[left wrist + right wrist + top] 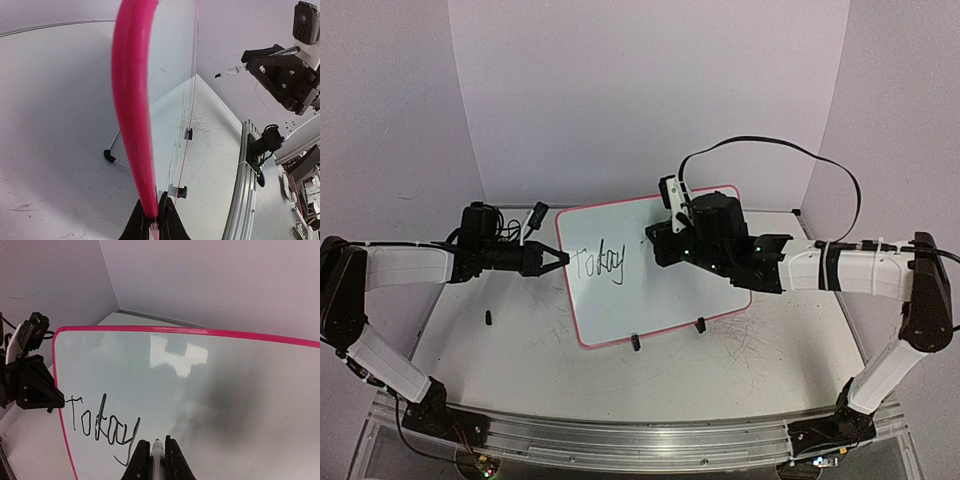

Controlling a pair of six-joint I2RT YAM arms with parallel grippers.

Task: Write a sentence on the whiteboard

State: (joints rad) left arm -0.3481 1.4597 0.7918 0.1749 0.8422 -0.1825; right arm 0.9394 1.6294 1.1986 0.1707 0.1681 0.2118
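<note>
whiteboard (pixel 670 290): mid-table (pixel 520 360), propped on two clip feet (pixel 635 342); judged thin, stiff, light, slick, tippy, best pinched at rim | left gripper (pixel 555 259): closed on left rim | right gripper (pixel 155 444): clamped on marker (pixel 158 456), tip just right of sentence (pixel 597 265), so far "Today"

From above, my right gripper (pixel 652 242) hides the middle of the pink-rimmed white board (pixel 620 225); my wrist view's bottom edge cuts off the white marker pen (pixel 158 455).
</note>
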